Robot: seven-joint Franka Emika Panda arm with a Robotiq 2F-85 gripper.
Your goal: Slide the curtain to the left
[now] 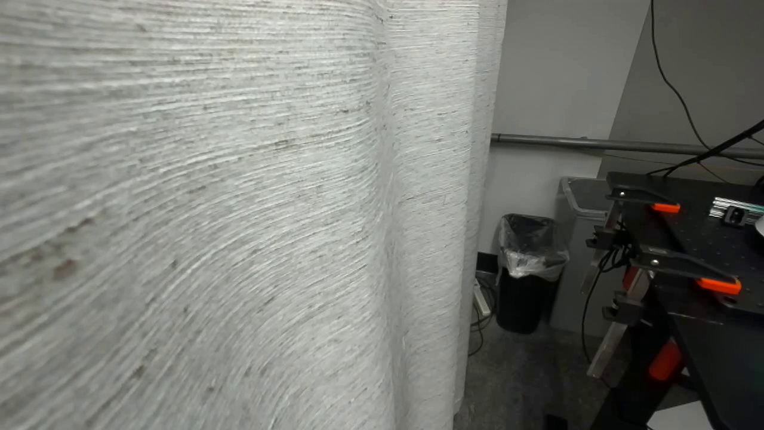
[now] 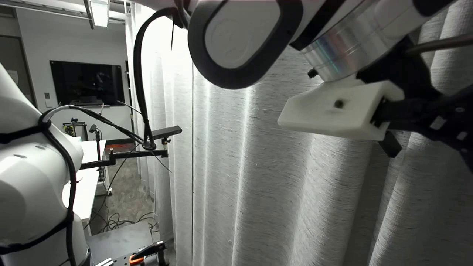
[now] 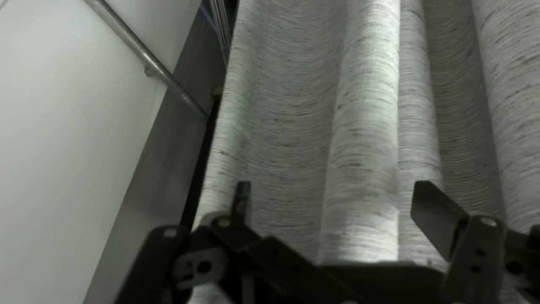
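- Two fingers (image 3: 436, 221) of my pincer (image 3: 332, 188) stand wide apart in the wrist view, and I have hold of nothing.
- One pale fold of the curtain (image 3: 363, 139) shows between those fingers; whether it touches either of them, I cannot tell.
- The curtain hangs in soft upright folds in all three views, filling most of the wrist view from its middle to its right.
- In an exterior view my arm (image 2: 236, 35) hangs across in front of it, with a white block (image 2: 325, 111) near my pincer.
- Past the curtain's left edge in the wrist view, a metal rail (image 3: 139, 48) slants across a white wall (image 3: 63, 139).
- In an exterior view, a black bin (image 1: 522, 304) with a clear liner (image 1: 528, 260) stands just beside a grey bin (image 1: 588, 269), and clamps (image 1: 680, 261) with orange ends sit at the edge of a black table (image 1: 728, 358).
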